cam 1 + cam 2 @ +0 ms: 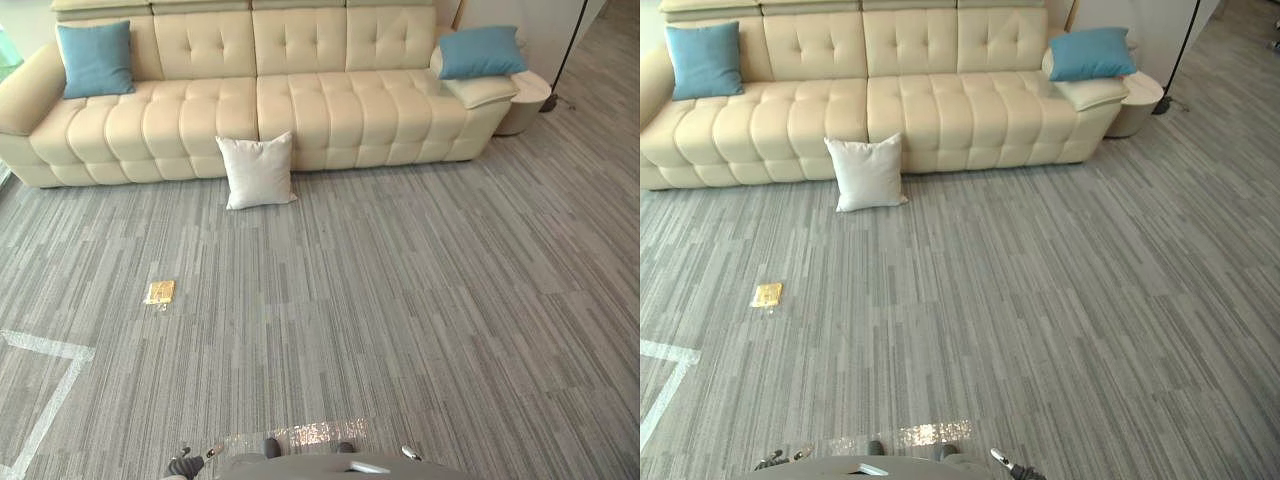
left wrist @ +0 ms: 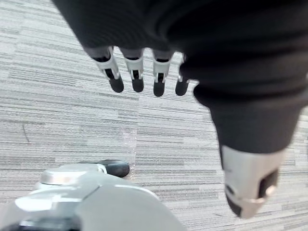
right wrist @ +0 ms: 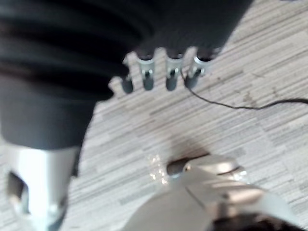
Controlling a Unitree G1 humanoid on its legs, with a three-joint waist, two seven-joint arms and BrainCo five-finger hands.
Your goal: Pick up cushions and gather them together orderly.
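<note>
Carpet, grey and striped (image 1: 420,330), covers the whole floor in front of the robot. White tape lines (image 1: 50,350) are stuck to it at the near left.

Left end of the long cream tufted leather sofa (image 1: 300,110): one square blue fabric cushion (image 1: 96,58) stands upright against the backrest, beside the armrest.

On the carpet, well in front of the sofa: a small flat yellow object (image 1: 159,292), too small to identify.

Near mid-sofa: a square white fabric cushion (image 1: 257,171) sits on the floor, leaning back against the sofa's front.

Right end of the sofa: a second blue fabric cushion (image 1: 478,50) lies tilted on a cream pad (image 1: 482,91). Just beyond are a round pale side table (image 1: 532,96) and a thin black pole (image 1: 568,50).

Left hand (image 2: 134,67): hangs over bare carpet, fingers straight and relaxed, thumb apart, nothing held.

Right hand (image 3: 172,72): also over bare carpet, fingers loosely extended, nothing held. Both hands are well apart from all three cushions.
</note>
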